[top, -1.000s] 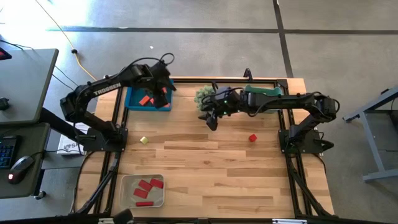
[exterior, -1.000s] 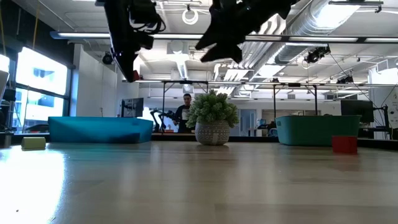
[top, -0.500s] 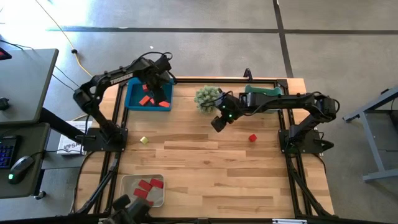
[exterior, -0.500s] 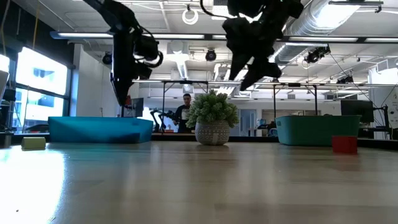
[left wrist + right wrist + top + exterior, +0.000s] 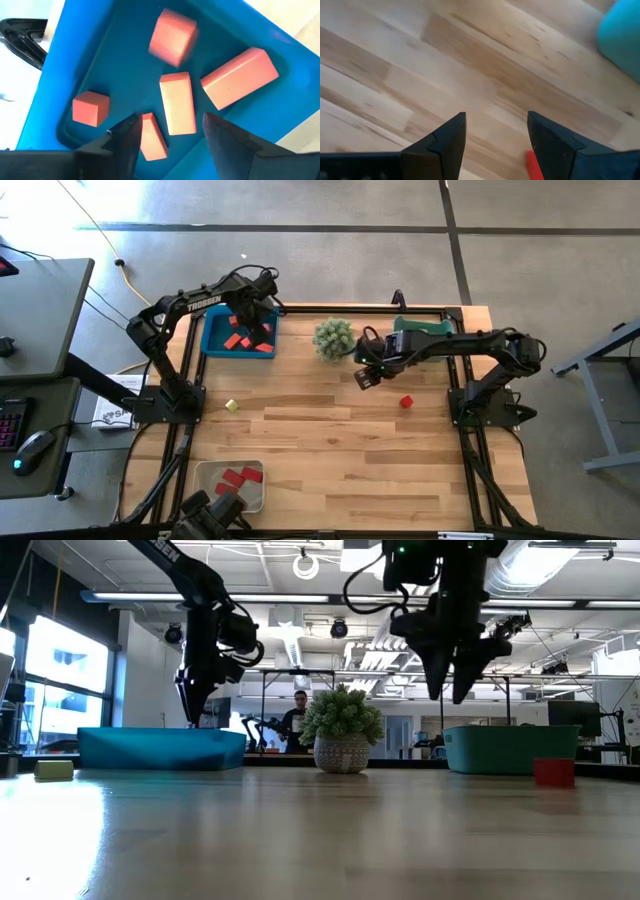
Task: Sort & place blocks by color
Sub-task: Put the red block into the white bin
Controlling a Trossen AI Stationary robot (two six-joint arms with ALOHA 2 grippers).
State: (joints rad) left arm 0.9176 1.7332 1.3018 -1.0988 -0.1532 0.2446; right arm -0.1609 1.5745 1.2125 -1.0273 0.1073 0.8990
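Watching from my console, I saw the left gripper [image 5: 252,323] poised over the blue bin [image 5: 211,338] with its jaws spread and nothing between them, while a blurred orange-red cube [image 5: 172,36] showed mid-drop above the orange-red blocks [image 5: 176,103] lying on the bin floor. My worry there was a bounce: I judged that a cube landing on an edge of the long bar [image 5: 239,77] could hop toward the bin wall. The right gripper [image 5: 364,374] hung over bare wood with its fingers apart and empty, near the red cube [image 5: 406,402] but not yet above it. The wrist view caught only a sliver of that cube [image 5: 534,165] beside one finger, so I judged that a descent from that pose could land a fingertip on the block and shove it away. The spiky potted plant [image 5: 333,336] stood just left of that arm's wrist, close enough that I thought a careless swing could brush it, and the teal bin [image 5: 432,327] sat under the forearm [image 5: 455,344]. One yellow-green block [image 5: 231,405] lay alone on the table's left side, well apart from both grippers. A clear tray [image 5: 205,475] at the near edge held several red blocks [image 5: 236,481]. Something dark [image 5: 207,519] showed beside that tray at the table's near edge; I could not tell what it was. A person [image 5: 300,711] stood far back in the room.
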